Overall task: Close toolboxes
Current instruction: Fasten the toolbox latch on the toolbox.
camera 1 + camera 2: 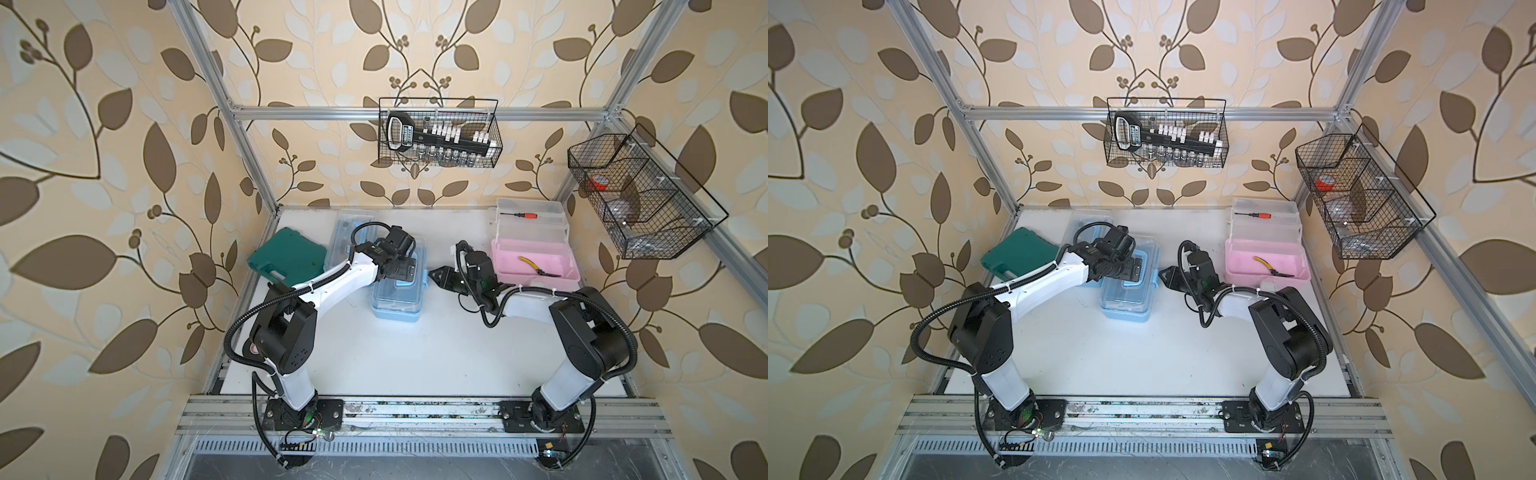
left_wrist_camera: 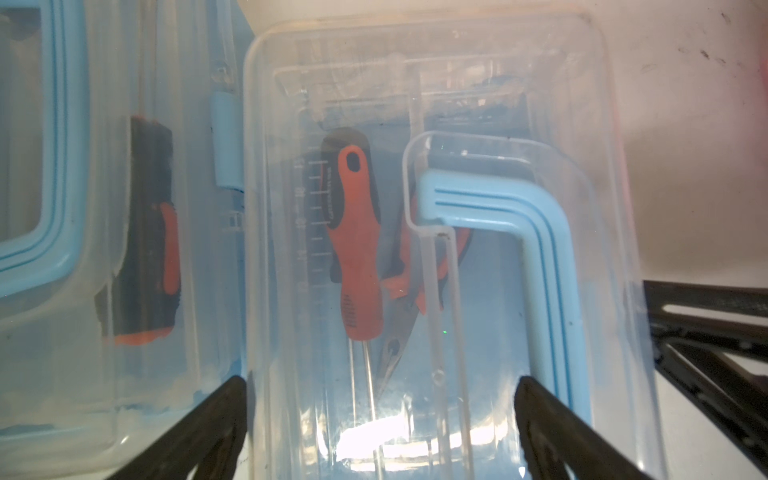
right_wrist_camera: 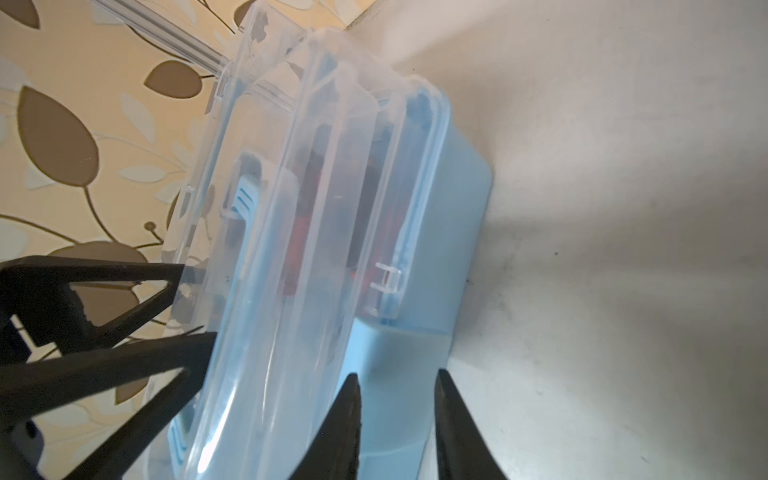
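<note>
Around the work: dark green case (image 1: 286, 253) at far left of bench (image 1: 415, 357), just beside the far light blue toolbox (image 1: 345, 226); one black wire basket (image 1: 440, 133) hung on the far rail with a socket set inside, a second wire basket (image 1: 640, 195) on the right rail, both well above the bench. Left arm stretched over the far light blue toolbox, hiding part of it; lid state there not readable. Near light blue toolbox (image 1: 395, 305) at bench centre, touching or just beside the far one, long axis running near to far, clear lid down on the base, blue handle (image 2: 536, 257) lying flat in the lid's recess. Through the lid in the left wrist view: orange-and-black screwdriver (image 2: 355, 241) and pliers (image 2: 395, 345), both lying along the long axis. Left claw (image 2: 380, 380) spread fully wide just above that lid, nothing between its fingers. Right claw (image 3: 397, 384) at the box's right long side, level with the blue clasp, tips a narrow gap apart; cannot tell whether nipping the clasp or free of it. Pink toolbox (image 1: 507, 259) at far right, long axis left to right, mouth upward, clear lid (image 1: 532, 230) raised on the far side; yellow-handled pliers (image 1: 536, 266) inside, red-handled screwdriver (image 1: 525, 216) in the clear tray behind.
</note>
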